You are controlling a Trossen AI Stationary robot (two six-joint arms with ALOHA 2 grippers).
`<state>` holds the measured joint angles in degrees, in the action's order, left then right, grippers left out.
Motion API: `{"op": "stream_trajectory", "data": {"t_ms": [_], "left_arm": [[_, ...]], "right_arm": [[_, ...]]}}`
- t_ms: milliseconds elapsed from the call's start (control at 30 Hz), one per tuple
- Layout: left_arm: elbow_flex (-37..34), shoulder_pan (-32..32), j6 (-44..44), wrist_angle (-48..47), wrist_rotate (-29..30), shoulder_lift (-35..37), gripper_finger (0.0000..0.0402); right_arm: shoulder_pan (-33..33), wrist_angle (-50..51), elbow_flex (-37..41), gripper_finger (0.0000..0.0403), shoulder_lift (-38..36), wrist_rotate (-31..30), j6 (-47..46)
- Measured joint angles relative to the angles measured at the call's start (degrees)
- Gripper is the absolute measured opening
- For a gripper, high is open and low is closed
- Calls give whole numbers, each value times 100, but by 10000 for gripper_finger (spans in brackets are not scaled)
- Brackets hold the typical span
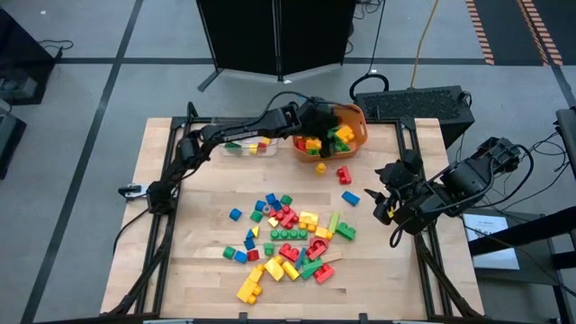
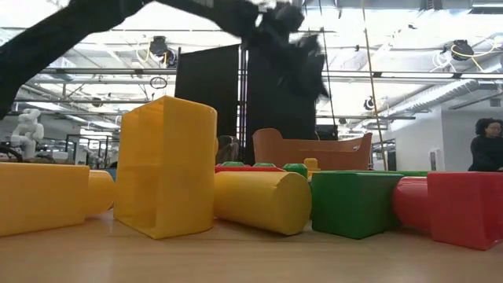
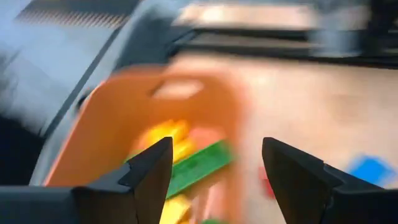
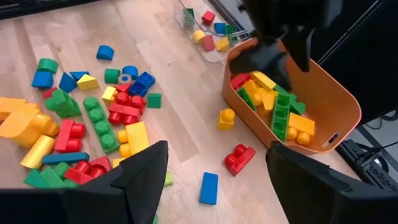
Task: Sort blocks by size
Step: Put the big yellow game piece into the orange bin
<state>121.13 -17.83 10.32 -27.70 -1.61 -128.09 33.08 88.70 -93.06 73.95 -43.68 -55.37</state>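
Several red, yellow, green and blue blocks (image 1: 288, 238) lie scattered on the wooden table's near middle. More blocks (image 4: 273, 102) lie in the orange tub (image 1: 355, 121) at the far edge. My left gripper (image 1: 322, 120) hovers over the tub, open and empty; it also shows in its wrist view (image 3: 217, 168). My right gripper (image 4: 217, 180) is open and empty above the table's right side, to the right of the pile (image 1: 385, 202).
A clear tray (image 1: 250, 147) with a few small blocks stands left of the tub. A yellow block (image 1: 320, 167), a red block (image 1: 344, 174) and a blue block (image 1: 350, 198) lie loose between the tub and the pile. A person (image 2: 487, 145) stands far behind the table.
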Motion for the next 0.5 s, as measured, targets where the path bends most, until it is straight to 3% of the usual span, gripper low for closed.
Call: {"op": "stream_trajectory", "data": {"t_ms": [200, 500], "left_arm": [[2, 544, 1438, -741, -465, 141, 251], [-229, 620, 1307, -1098, -121, -210, 252]], "right_arm": [[0, 3, 0, 265, 0, 4, 9], [0, 14, 0, 265, 0, -5, 28]]}}
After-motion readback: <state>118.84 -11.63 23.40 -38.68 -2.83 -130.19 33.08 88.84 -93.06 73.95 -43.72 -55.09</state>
